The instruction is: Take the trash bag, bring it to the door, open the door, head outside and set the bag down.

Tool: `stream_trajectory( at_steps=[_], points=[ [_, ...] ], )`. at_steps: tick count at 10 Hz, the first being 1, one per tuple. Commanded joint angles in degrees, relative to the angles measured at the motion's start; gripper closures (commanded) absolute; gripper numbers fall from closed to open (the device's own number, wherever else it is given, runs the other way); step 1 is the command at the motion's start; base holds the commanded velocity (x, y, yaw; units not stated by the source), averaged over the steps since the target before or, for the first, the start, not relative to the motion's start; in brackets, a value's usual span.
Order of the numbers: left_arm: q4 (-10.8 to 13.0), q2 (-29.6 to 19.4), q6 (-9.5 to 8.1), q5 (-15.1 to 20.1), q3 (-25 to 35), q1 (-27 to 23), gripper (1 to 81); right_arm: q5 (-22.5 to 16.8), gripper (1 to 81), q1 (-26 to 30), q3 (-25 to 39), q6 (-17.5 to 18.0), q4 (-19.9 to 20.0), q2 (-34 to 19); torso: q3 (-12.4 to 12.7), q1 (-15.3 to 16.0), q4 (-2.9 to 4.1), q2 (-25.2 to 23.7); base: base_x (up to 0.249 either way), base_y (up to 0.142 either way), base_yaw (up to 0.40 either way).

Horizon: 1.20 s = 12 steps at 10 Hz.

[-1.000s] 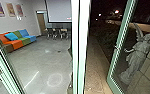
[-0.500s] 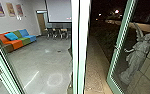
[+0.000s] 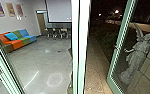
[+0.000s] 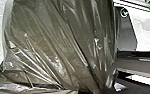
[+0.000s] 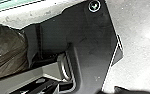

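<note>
In the head view, a green-framed glass door (image 3: 112, 63) with a handle stands at an angle on the right. Another green frame (image 3: 6, 65) with a handle crosses the left edge. The brown, shiny trash bag (image 4: 58, 42) is large and close in the left wrist view. Its folds draw together at my left gripper (image 4: 102, 88), which is shut on it. Part of the same trash bag (image 5: 7, 51) shows in the right wrist view, beside the robot's dark plate. How my right gripper stands cannot be told.
A pale upright post (image 3: 80, 47) divides the lit room from the dark outside. Inside are a colourful sofa (image 3: 18, 41), chairs (image 3: 56, 33) and a screen (image 3: 59, 11). A paved path (image 3: 97, 67) runs outside, and a winged statue (image 3: 138, 56) stands at the right.
</note>
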Motion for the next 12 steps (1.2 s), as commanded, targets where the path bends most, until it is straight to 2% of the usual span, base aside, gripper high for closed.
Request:
stream_trajectory(
  at_steps=[1,12],
  points=[
    [0.41,0.21,0.61,4.35,0.32,-2.13,81.1,-2.35,1.0,1.25,-4.44,-0.18,-0.99,2.79,0.0,0.0,0.0,0.0,0.0,0.0,0.0],
    [0.41,-0.23,0.79,4.61,0.32,-2.13,81.1,-2.35,1.0,0.81,-4.45,-0.97,-0.99,3.59,0.0,0.0,0.0,-0.02,0.0,0.0,0.0]
  ],
)
